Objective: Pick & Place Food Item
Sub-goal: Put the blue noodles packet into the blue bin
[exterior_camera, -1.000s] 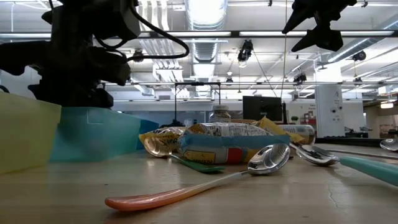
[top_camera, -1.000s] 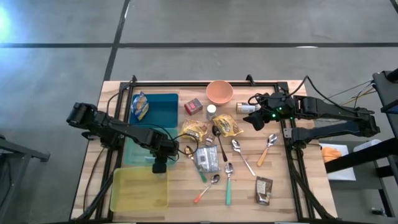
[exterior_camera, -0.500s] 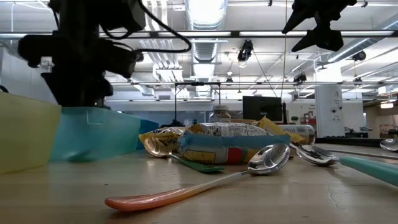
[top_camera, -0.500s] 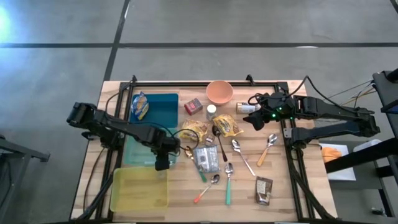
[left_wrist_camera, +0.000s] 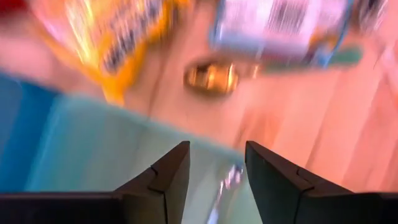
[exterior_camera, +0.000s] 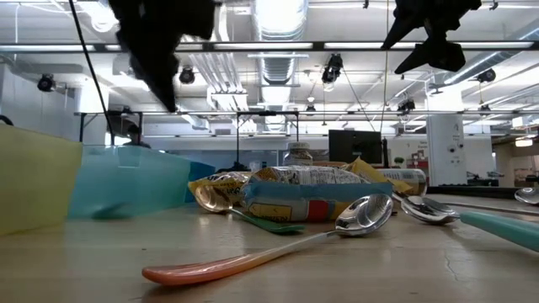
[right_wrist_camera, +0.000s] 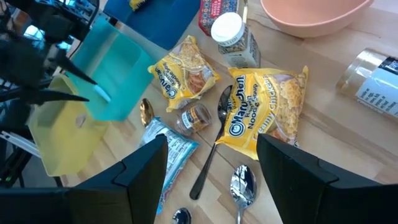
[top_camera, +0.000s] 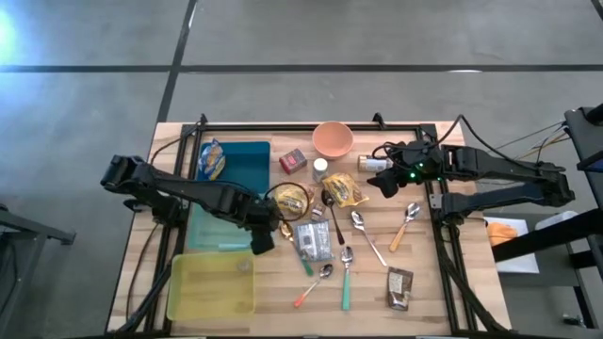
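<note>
Left arm has pulled up and swung away from the bins since a second ago. Its left gripper [top_camera: 261, 236] was hanging low over the edge between the teal bin [top_camera: 219, 221] and the yellow bin [top_camera: 211, 287]; now it sits higher and closer to the pile of food in the middle of the table. In the low view it went from a dark block right behind the bins to just a shape up at the top of the picture.

Jaws on it are partly apart with nothing between them, going by the left wrist view, though that shot is pretty smeared so I wouldn't swear to how wide. Looks like a drop-off is finished and it's heading back for the next item.

What's been placed so far: one snack packet [top_camera: 213, 159] lying in the blue bin [top_camera: 247, 162] at the far left, and a spoon in the teal bin. Still out on the wood: the noodle pack [right_wrist_camera: 185, 73] nearest the left gripper, the bigger yellow noodle pack [right_wrist_camera: 265, 104], the white and blue pouch [top_camera: 312, 239] and a small jar [right_wrist_camera: 195, 116].

Right gripper [top_camera: 388, 182] hasn't budged: hovering over the far right of the table, fingers standing well apart, empty.

My guess is the near noodle pack goes next.
</note>
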Controlling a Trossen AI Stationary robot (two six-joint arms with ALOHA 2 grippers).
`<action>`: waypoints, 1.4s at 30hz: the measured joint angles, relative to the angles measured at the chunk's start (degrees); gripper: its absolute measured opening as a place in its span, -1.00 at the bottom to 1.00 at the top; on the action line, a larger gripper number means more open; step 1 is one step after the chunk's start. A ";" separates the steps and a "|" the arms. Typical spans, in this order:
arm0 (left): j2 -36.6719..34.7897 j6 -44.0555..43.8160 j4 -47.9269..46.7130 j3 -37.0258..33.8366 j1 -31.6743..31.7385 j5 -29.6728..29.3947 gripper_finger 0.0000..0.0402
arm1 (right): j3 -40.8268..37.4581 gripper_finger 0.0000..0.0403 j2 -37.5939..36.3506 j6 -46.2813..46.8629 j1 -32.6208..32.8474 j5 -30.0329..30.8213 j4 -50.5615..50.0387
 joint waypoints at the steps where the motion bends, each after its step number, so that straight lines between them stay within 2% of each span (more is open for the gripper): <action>1: 0.04 0.20 0.48 1.00 -0.58 -2.48 -0.18 | 0.00 0.20 0.13 0.00 -0.02 0.00 0.03; 4: 0.08 0.20 3.77 2.33 -1.85 -6.97 -0.18 | 0.00 0.20 0.69 -0.24 0.00 0.02 -0.03; 9: 0.96 0.14 12.65 1.49 -2.92 -7.49 -0.18 | 0.00 0.20 1.85 -0.74 -0.02 0.04 -0.03; 13: 4.37 0.88 15.21 1.14 -3.58 -7.04 -0.18 | 0.00 0.20 2.52 -1.16 -0.02 0.07 0.05; 20: 12.46 7.25 21.94 1.25 -7.53 -6.75 -0.18 | 0.00 0.20 2.57 -1.27 -0.01 0.07 -0.03; 26: 13.98 10.43 27.21 1.12 -8.52 -6.40 -0.18 | 0.00 0.20 2.55 -1.25 0.00 0.00 -0.03; 35: 17.33 24.96 32.33 0.82 -10.42 -5.48 -0.18 | 0.00 0.20 2.53 -1.53 0.00 0.02 -0.05; 42: 22.03 28.40 33.23 0.85 -12.40 -5.64 -0.18 | 0.00 0.20 2.51 -1.55 0.02 -0.22 -0.51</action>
